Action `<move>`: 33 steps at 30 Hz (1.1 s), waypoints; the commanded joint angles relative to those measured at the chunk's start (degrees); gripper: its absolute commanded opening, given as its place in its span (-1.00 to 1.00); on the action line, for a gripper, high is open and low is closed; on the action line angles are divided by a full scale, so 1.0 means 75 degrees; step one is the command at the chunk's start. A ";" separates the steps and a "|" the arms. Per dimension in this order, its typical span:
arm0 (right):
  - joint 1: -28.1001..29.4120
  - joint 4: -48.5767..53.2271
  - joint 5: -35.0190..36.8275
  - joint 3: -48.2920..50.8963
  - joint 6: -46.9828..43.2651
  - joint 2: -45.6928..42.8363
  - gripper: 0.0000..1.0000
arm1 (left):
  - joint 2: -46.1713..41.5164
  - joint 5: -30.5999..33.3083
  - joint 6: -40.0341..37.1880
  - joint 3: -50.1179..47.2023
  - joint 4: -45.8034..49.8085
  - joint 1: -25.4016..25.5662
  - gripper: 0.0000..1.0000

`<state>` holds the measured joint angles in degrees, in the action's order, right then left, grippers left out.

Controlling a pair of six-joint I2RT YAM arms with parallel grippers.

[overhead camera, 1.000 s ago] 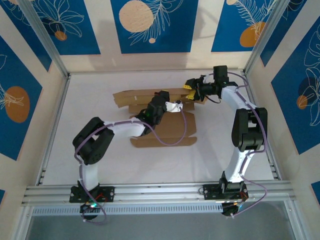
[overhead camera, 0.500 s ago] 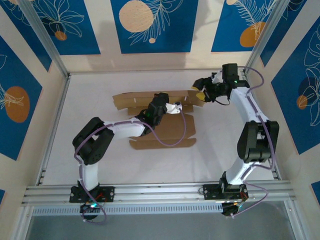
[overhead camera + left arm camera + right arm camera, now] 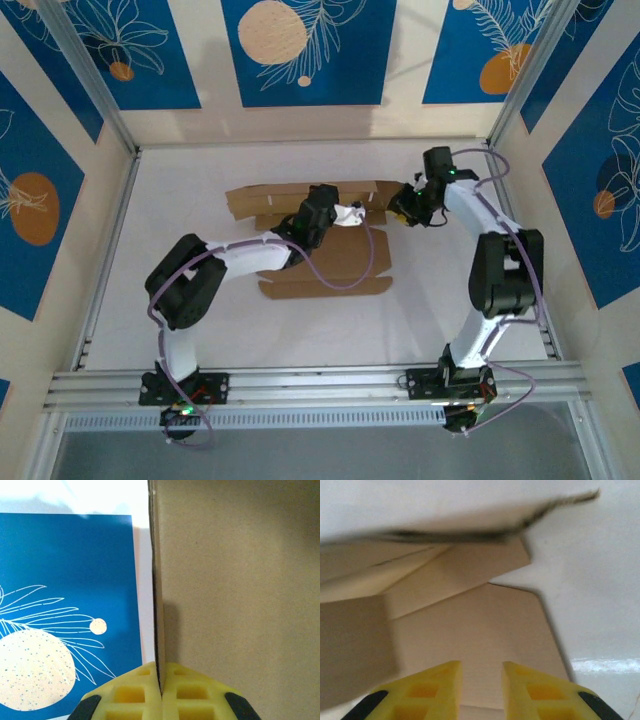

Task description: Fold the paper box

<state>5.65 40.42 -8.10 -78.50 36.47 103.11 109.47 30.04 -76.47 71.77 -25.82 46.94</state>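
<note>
The paper box [image 3: 330, 268] is a brown cardboard sheet lying on the white table, its back strip [image 3: 262, 197] partly raised. My left gripper [image 3: 347, 212] sits over the box's middle. In the left wrist view it [image 3: 161, 692] is shut on the thin edge of an upright cardboard panel [image 3: 240, 580]. My right gripper [image 3: 398, 212] is at the box's right end. Its yellow fingers [image 3: 427, 685] stand apart, pointing at a rounded flap [image 3: 485, 625] that lies beyond them, with nothing gripped between them.
Blue-patterned wall panels and aluminium posts [image 3: 100, 90] enclose the table on three sides. A metal rail [image 3: 320, 385] runs along the near edge by the arm bases. The left arm's purple cable [image 3: 335, 285] loops over the box's front panel.
My right arm came down lower at the box's right end, its jaws narrowing. The left gripper has kept its hold on the panel without moving.
</note>
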 commanded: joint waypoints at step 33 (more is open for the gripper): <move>0.0060 -0.5440 -0.0741 0.3715 0.2969 -0.1254 -1.00 | 0.0253 -0.0549 0.2028 0.1661 0.3525 -0.0387 -1.00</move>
<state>6.66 2.68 -8.88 -48.18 57.39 91.02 111.50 27.46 -62.83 83.96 -3.42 44.47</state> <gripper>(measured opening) 0.069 0.047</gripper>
